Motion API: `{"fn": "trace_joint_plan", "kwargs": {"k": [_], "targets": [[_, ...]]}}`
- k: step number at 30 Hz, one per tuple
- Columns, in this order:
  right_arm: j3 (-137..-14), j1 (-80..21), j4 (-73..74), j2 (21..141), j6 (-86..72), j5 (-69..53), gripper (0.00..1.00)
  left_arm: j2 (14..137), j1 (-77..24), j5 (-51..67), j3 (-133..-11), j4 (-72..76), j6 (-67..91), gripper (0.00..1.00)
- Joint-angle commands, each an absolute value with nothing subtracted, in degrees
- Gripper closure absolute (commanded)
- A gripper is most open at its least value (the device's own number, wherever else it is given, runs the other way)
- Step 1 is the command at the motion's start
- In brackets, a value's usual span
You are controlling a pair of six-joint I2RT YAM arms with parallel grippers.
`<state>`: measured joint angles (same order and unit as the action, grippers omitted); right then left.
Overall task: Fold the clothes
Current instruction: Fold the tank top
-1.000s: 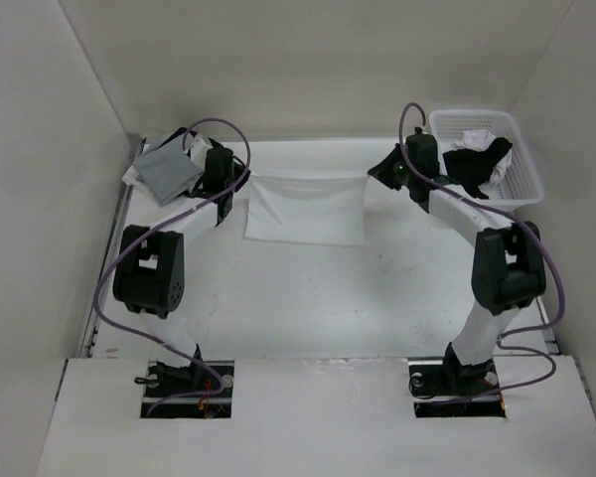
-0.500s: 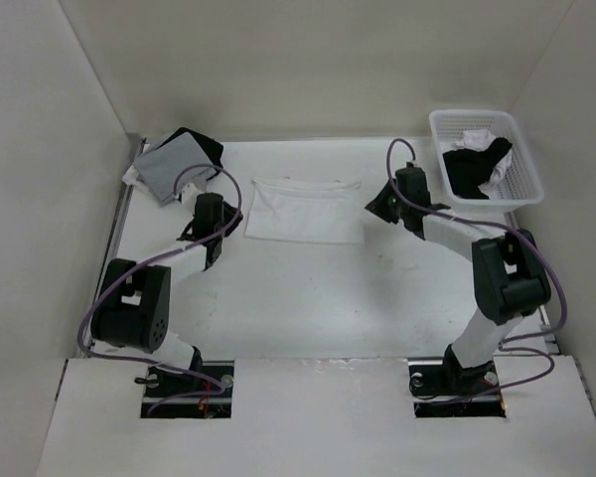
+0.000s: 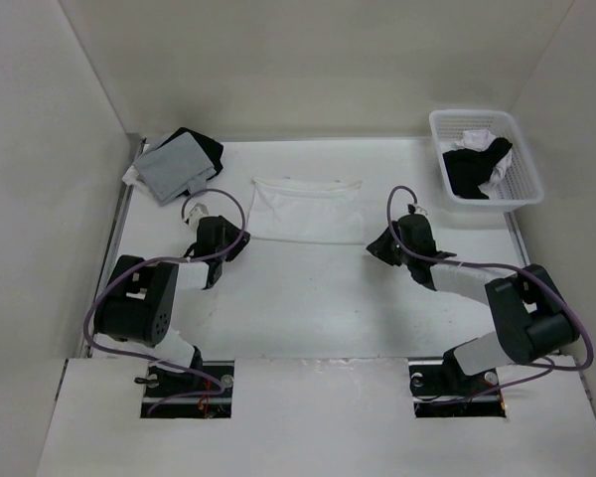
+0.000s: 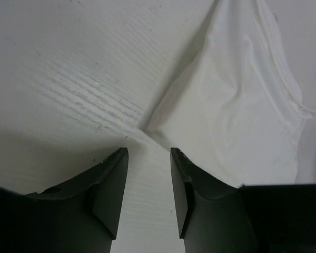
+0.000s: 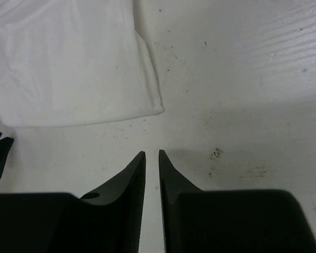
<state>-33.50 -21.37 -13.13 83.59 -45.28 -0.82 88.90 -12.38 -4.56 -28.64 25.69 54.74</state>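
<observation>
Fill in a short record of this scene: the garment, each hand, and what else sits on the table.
Garment: white garment lies spread at the far middle of the table.
Left hand: open, empty, just short of the garment's near corner.
Right hand: fingers narrowly apart, empty, clear of the garment.
Elsewhere: grey cloth far left; basket with black garments far right.

Top camera sits high behind the arms, looking down and forward over the whole bench (image 3: 308, 298), with the arm bases along its bottom edge. Left wrist camera is right down low, peering out past the left end effector (image 4: 149, 153) at the near left corner of the clothes (image 4: 237, 116), very close in. Right wrist camera, just as close, looks past the right end effector (image 5: 151, 153) at the near right corner. All three views share that white cloth and the bench around it.
</observation>
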Motion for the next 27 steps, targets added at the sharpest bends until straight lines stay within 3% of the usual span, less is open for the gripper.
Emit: {"fn": "trace_joint_plan", "kwargs": {"k": [1,6,14,27], "targets": [[-32.1,-21.5,-19.9,82.9,-46.3,-0.2,0.78,92.4,-12.0,-3.3,-30.5,29.4,56.0,0.64],[-30.1,-20.0,-23.2,83.9,-48.0,-0.4,0.68,95.5,-12.2,-4.5,-32.6,29.0,57.0,0.77],[-30.8,-19.5,-24.9,87.4,-49.6,-1.4,0.56,96.5,-11.8,-6.9,-33.7,27.9,56.9,0.89],[-34.1,-17.7,-30.8,96.9,-55.2,-7.3,0.62,97.8,-12.2,-6.5,-33.8,28.3,56.7,0.96]]}}
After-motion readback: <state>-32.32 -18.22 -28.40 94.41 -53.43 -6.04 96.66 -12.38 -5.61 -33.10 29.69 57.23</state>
